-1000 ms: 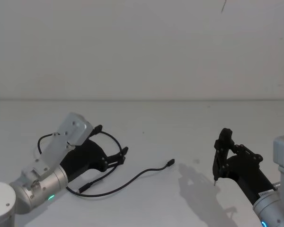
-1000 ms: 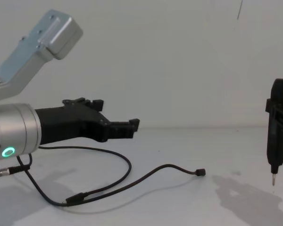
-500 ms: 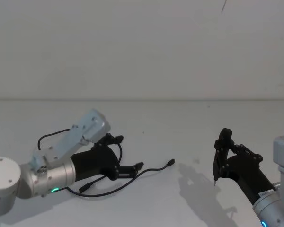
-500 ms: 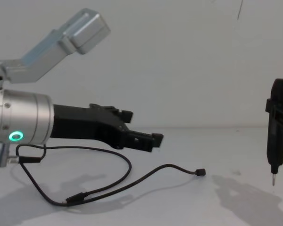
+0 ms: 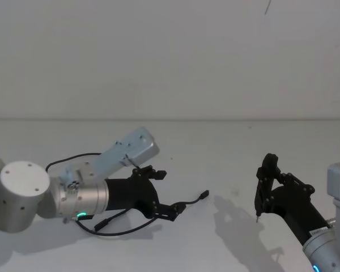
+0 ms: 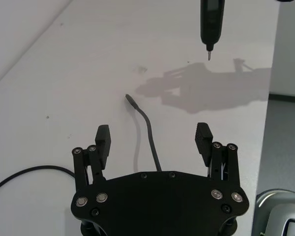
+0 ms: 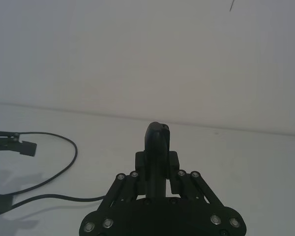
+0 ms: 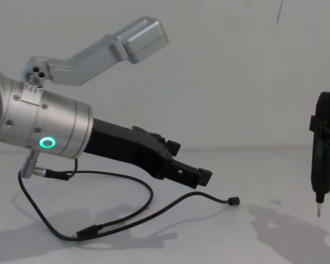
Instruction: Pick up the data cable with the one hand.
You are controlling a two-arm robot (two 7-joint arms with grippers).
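The data cable point(image 5: 137, 225) is a thin black cord curving across the white table, with a small plug point(image 5: 204, 195) at its right end. My left gripper point(image 5: 166, 191), chunky and black on a silver cylinder with a green ring light, hovers open just above the cord near that end. In the left wrist view the cable point(image 6: 144, 120) runs out between the spread fingers point(image 6: 103, 140) of the left gripper point(image 6: 153, 138), not touching them. From the chest the left gripper point(image 8: 190, 163) tilts down over the cable point(image 8: 170, 207). My right gripper point(image 5: 268, 182) holds a pen-shaped tool point(image 8: 323, 157) upright at the right.
The white table point(image 5: 215, 147) meets a plain white wall behind. The pen-shaped tool's metal tip point(image 6: 208, 55) hangs just above the table, right of the cable's plug point(image 8: 234, 201). The left arm's own lead point(image 8: 49, 174) loops beside the silver cylinder.
My left arm has swung right and tilted down, carrying the open gripper along the cable toward its right plug. The cable and the right arm have not moved.
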